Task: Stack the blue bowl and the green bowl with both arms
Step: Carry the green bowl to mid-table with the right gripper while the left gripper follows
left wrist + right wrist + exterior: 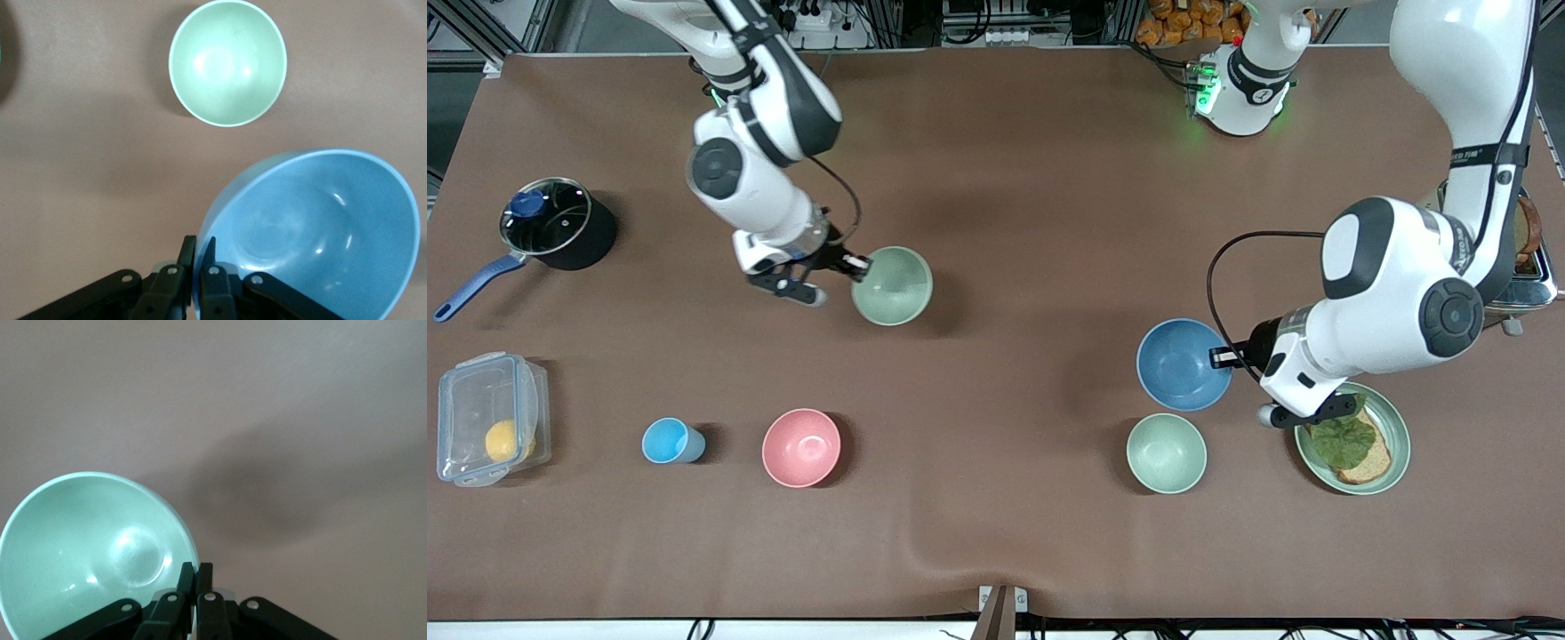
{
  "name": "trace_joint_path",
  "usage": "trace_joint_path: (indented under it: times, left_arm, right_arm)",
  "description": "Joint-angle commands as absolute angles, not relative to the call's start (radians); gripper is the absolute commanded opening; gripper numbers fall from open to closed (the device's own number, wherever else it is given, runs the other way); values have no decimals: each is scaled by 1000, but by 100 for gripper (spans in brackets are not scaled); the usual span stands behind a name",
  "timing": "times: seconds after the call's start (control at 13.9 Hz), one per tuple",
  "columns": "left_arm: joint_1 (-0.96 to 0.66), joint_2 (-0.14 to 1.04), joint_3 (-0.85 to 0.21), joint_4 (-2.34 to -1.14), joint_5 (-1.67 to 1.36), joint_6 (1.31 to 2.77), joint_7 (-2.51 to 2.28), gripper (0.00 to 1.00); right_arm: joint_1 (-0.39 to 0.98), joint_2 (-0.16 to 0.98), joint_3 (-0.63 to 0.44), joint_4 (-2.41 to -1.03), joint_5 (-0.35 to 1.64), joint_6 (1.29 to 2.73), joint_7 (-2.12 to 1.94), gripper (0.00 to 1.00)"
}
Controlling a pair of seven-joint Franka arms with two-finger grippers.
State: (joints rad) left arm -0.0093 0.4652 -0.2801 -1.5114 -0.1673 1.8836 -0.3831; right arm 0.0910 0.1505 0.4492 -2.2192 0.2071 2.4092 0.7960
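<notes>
The blue bowl (1183,364) is gripped at its rim by the left hand (1225,357), whose fingers (208,261) are pinched together on the rim's edge, one inside and one outside. In the left wrist view the bowl (320,233) is seen tilted and apparently lifted off the brown desk (1032,178). It is held toward the left arm's end of the desk, beside a green plate (1398,444) on which a slice of toast topped with a lettuce leaf (1343,440) is carried.

A green bowl (892,285) is clamped at its rim by the right hand (860,264), the fingers (203,577) closed on the wall. This bowl (93,553) is likewise tilted, over the middle of the desk toward the right arm's end.

A second green bowl (1166,453) is set upright on the desk, just beside the blue bowl and nearer to the front camera; it is also seen in the left wrist view (227,63).

Toward the right arm's end are found a pink bowl (801,447), a light-blue cup (671,441), a clear lidded container (489,418) with a yellow fruit (503,439) inside, and a black saucepan (556,224) with a glass lid and blue handle.
</notes>
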Motion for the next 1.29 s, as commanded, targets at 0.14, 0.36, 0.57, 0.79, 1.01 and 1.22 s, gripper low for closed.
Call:
trace_joint_path:
  times: [0.14, 0.36, 0.57, 0.79, 1.01, 1.22]
  left_arm:
    - [-66, 468, -318, -1531, -204, 1922, -425, 0]
    - [-83, 477, -318, -1532, -204, 1947, -463, 0]
    - [-94, 479, -318, -1534, -202, 1947, -463, 0]
    - [-94, 480, -318, -1536, -202, 1947, -463, 0]
    - [-94, 489, -318, -1537, -199, 1947, -462, 0]
    - [-101, 492, -318, -1540, -198, 1947, -462, 0]
  right_arm:
    - [233, 332, 449, -2053, 16, 2442, 1157, 0]
    - [313, 452, 449, -1967, -200, 2447, 1421, 0]
    - [368, 517, 449, -1937, -340, 2471, 1599, 0]
    - [416, 523, 449, -1930, -351, 2471, 1655, 0]
    - [442, 529, 449, -1927, -353, 2471, 1701, 0]
    - [442, 548, 449, -1927, -354, 2477, 1706, 33]
